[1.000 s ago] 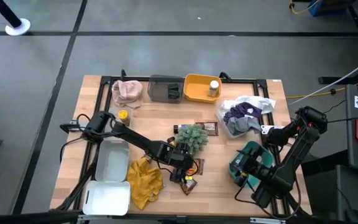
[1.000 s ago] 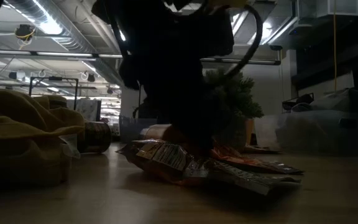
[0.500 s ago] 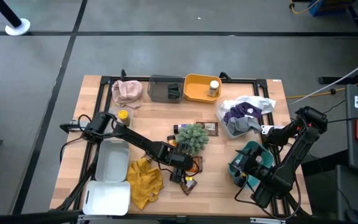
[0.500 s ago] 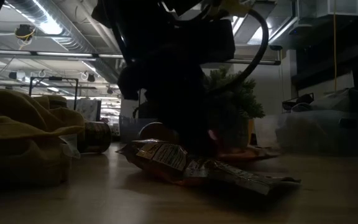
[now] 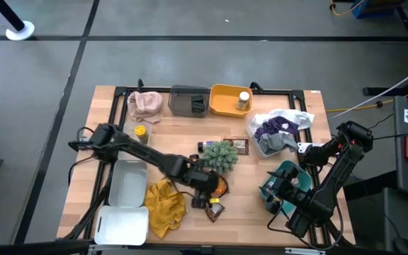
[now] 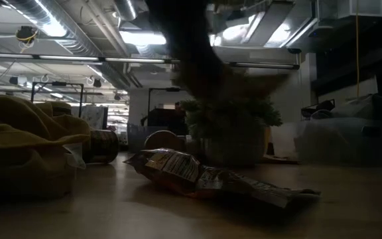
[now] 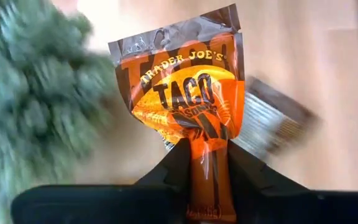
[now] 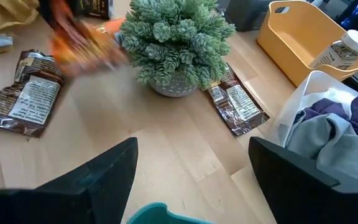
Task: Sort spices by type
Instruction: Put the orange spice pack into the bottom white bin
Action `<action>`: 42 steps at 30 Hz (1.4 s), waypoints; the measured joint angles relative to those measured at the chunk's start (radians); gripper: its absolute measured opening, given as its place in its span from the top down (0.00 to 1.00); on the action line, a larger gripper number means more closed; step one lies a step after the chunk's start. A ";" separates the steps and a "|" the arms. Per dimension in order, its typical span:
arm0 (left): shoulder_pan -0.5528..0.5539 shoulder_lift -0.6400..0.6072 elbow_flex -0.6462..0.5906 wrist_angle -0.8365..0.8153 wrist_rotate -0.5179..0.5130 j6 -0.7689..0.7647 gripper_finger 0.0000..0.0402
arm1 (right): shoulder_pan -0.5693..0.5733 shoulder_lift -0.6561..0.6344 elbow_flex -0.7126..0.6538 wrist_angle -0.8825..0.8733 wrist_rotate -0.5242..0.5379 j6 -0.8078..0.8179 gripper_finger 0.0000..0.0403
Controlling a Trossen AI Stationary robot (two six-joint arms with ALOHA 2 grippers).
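Note:
My left gripper [image 5: 210, 185] is over the table's middle, just near of the green plant ball [image 5: 219, 156], shut on an orange taco-seasoning packet [image 7: 188, 93]. Under it a brown packet [image 7: 272, 121] lies flat on the wood; it also shows in the low view [image 6: 204, 176]. Another brown packet [image 5: 236, 145] lies beyond the plant. A yellow-lidded jar [image 5: 141, 132] stands at the left. A white-capped jar [image 5: 244, 99] stands in the yellow bin [image 5: 222, 108]. My right gripper [image 8: 194, 186] waits open at the near right. My left gripper pinches one short end of the orange packet [image 7: 209, 165] between its two fingers. The fingers slant down from the table's left. The packet reaches out past the fingertips, printed face toward the wrist camera. It is lifted clear of the table and of the brown packet beneath.
A mustard-yellow cloth [image 5: 163, 205] and a white box [image 5: 126, 185] with its lid [image 5: 122, 225] lie at the near left. A grey box [image 5: 188, 101] and pink cloth [image 5: 144, 104] sit at the back. A bag of purple cloth [image 5: 278, 131] is at the right, and a teal object [image 5: 286, 185] is by my right gripper.
My left gripper has shut on the orange packet and risen, lifting it off the pile of packets by the plant. The brown packet beneath has stayed on the table.

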 joint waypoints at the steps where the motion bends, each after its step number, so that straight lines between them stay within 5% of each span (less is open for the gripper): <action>1: -0.014 -0.019 0.016 -0.044 0.021 -0.038 0.87 | 0.000 0.000 0.000 0.000 0.000 0.000 0.24; 7: -0.132 -0.149 0.057 -0.237 0.161 -0.286 0.87 | 0.000 0.000 0.000 0.000 0.001 0.000 0.24; 20: -0.479 -0.210 0.029 -0.508 0.235 -1.015 0.87 | 0.000 0.000 0.000 0.001 0.007 -0.032 0.24; 34: -0.624 -0.204 -0.114 -0.532 0.237 -1.422 0.82 | 0.000 0.000 0.000 0.024 0.008 -0.052 0.24; 42: -0.621 -0.204 -0.131 -0.530 0.237 -1.445 0.82 | 0.000 0.001 0.000 0.046 0.009 -0.052 0.24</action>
